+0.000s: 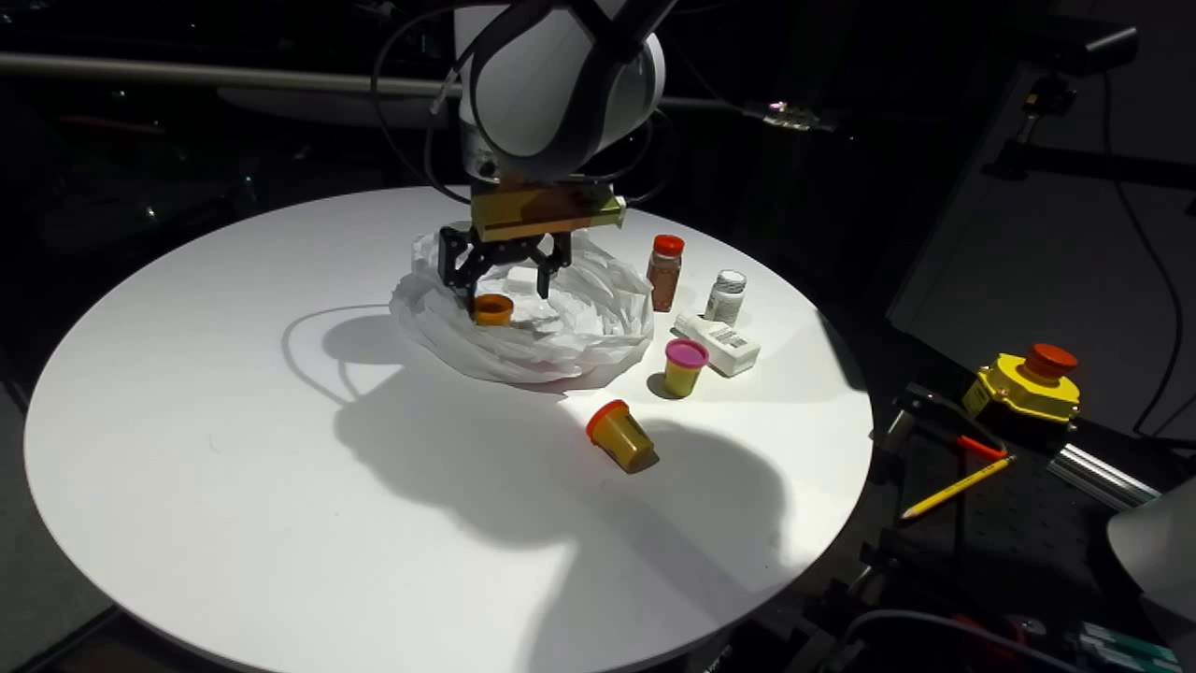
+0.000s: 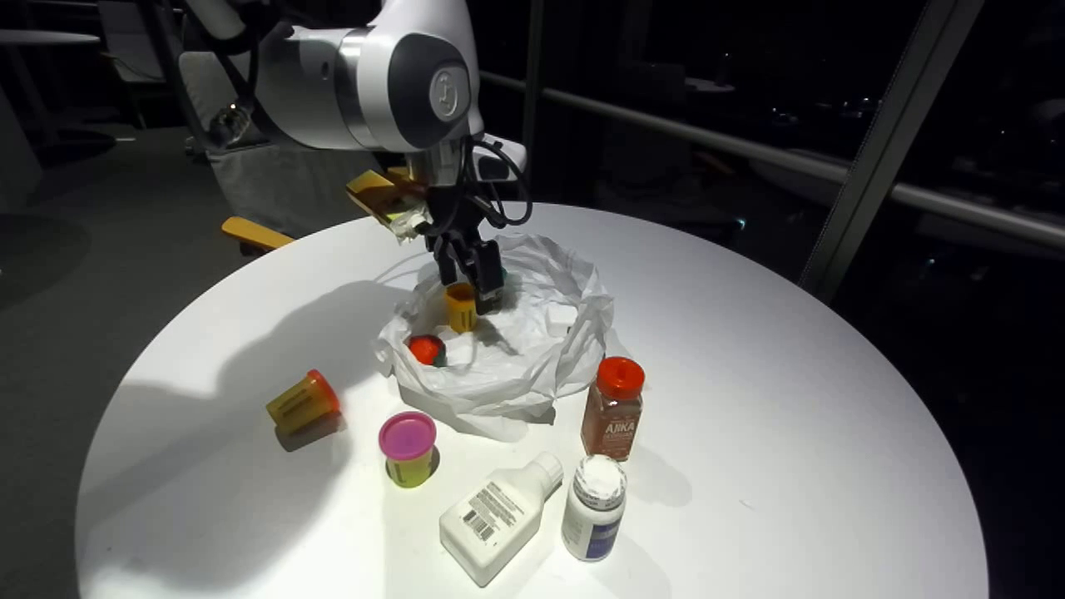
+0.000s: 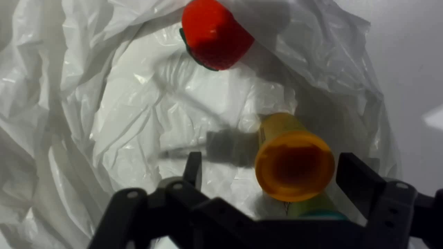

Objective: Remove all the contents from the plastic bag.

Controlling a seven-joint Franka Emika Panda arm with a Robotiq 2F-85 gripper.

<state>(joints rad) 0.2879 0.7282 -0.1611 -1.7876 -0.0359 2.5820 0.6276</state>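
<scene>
While the gripper point(image 1: 509, 295) hangs over the white plastic bag point(image 2: 491, 398), its fingers point(image 3: 360, 183) stand wide apart and grip nothing. The orange tub point(image 3: 294, 169) sits inside the bag, off its middle toward one wall. What the coming grasp turns on, I'd judge, is centring: in the wrist view, the tub lies between the fingers but off-centre — just beside one, well apart from the other. It stands roughly upright within the bag, long axis near vertical, rimmed end pointing up — whether the fingertips reach below that rim, I can't tell.
</scene>
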